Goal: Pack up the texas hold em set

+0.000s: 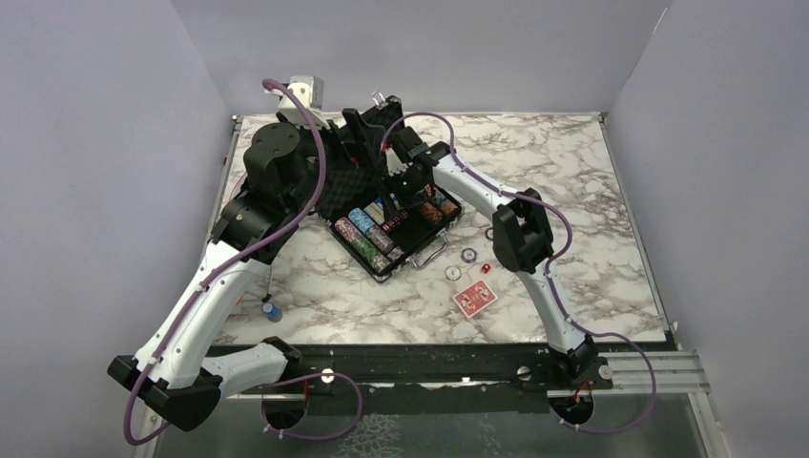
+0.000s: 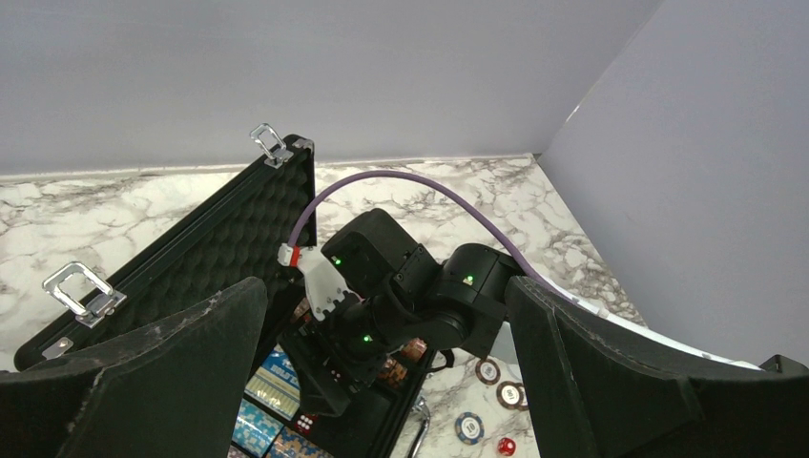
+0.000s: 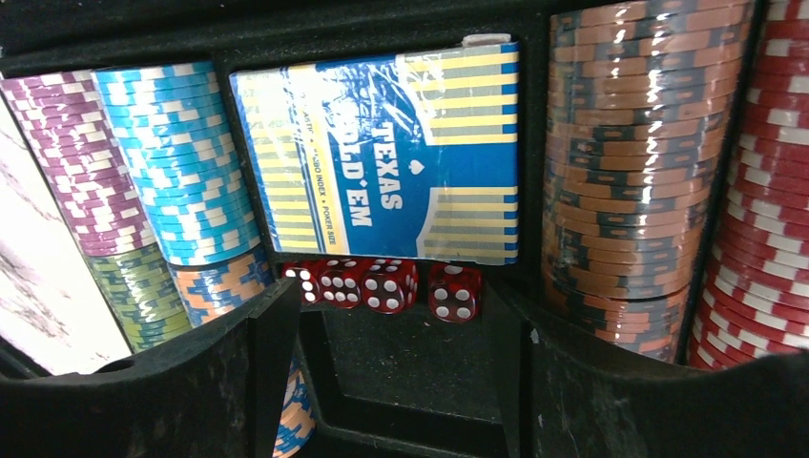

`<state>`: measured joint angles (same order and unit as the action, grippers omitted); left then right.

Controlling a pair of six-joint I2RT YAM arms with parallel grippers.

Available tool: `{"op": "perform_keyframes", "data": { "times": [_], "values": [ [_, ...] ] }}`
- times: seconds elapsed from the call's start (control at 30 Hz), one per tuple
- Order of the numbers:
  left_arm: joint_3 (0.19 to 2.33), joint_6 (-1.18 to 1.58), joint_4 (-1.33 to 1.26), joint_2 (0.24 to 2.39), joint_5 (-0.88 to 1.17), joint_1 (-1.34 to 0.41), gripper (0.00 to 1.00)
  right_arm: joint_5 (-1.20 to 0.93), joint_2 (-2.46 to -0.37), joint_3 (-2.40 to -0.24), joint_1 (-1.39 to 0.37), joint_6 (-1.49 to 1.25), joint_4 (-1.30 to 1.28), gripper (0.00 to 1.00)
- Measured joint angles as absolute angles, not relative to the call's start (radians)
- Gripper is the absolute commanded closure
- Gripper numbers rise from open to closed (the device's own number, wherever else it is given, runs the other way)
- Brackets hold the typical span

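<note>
Inside briefcase (image 2: 219, 248): chips (image 3: 196, 162), card box (image 3: 382, 153), seemingly four dice (image 3: 386, 284); left gripper (image 2: 386, 301), right gripper (image 3: 391, 315) released.

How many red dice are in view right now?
5. Four translucent red dice sit in a row in the black foam-lined briefcase, below the blue card box; a fifth lies loose on the marble table beside it. More may be hidden.

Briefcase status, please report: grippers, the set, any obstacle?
Left gripper open, empty, near raised lid. Right gripper open, low over dice in briefcase. Cards, several chips, one die lie outside. Right arm in lid's way.
</note>
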<state>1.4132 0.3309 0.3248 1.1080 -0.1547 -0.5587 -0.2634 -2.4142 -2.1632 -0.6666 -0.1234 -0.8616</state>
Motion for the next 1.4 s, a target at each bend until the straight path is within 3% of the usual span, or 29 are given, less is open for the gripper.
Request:
{"op": "perform_keyframes", "data": {
  "times": [0.5,0.87,1.1,1.4],
  "values": [
    [1.414,0.327,0.325,1.110,-0.155,-0.559,0.01,-0.326,-2.415,-2.151,-0.662,-0.131,-0.856,0.27],
    [1.414,0.315,0.326,1.110,-0.156,-0.559,0.01,-0.228,-2.363,-2.127,-0.662,-0.165,-0.837,0.26],
    [1.414,0.300,0.342,1.109,-0.174,-0.559,0.01,-0.061,-2.119,-1.938,-0.653,-0.242,-0.756,0.34],
    [1.414,0.272,0.346,1.105,-0.148,-0.559,0.01,0.217,-1.743,-1.488,-0.557,-0.516,-0.728,0.40]
  ]
}}
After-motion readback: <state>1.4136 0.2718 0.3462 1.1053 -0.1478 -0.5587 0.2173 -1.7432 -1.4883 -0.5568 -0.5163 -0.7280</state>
